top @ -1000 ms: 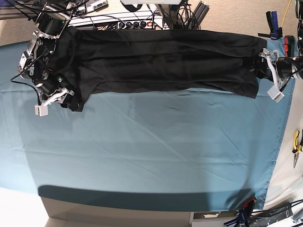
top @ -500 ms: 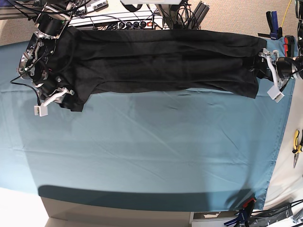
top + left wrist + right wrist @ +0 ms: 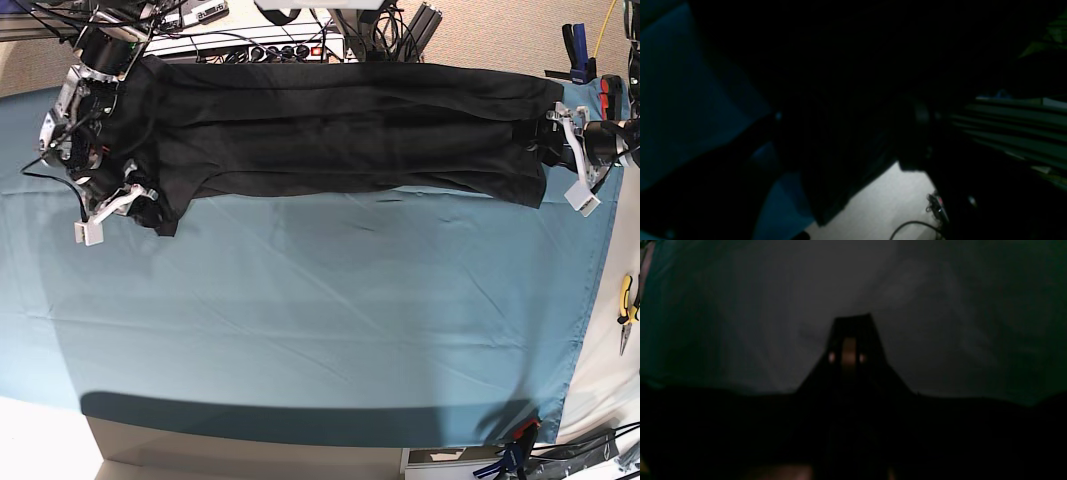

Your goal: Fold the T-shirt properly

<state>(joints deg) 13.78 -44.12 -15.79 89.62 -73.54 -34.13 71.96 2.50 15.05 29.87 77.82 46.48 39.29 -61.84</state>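
The black T-shirt (image 3: 340, 130) lies stretched in a long folded band along the far edge of the teal table cloth (image 3: 320, 320). My right gripper (image 3: 140, 205) sits at the shirt's left end by its lower corner. In the right wrist view the right gripper (image 3: 851, 326) shows dark fingers pressed together against grey-looking fabric (image 3: 940, 306). My left gripper (image 3: 568, 157) is at the shirt's right end, its white fingers spread wide on either side of the hem. The left wrist view is very dark: black shirt cloth (image 3: 840, 150) fills the middle and the fingers show as dark shapes on either side of it.
A power strip with cables (image 3: 250, 45) runs behind the table's far edge. A red-orange and black clamp (image 3: 575, 50) stands at the far right corner and another clamp (image 3: 515, 450) at the near right corner. Yellow-handled pliers (image 3: 625, 310) lie right of the cloth.
The right gripper's jaws have closed at the shirt's left lower corner, and that corner shifted slightly. The left arm and the rest of the shirt have not moved.
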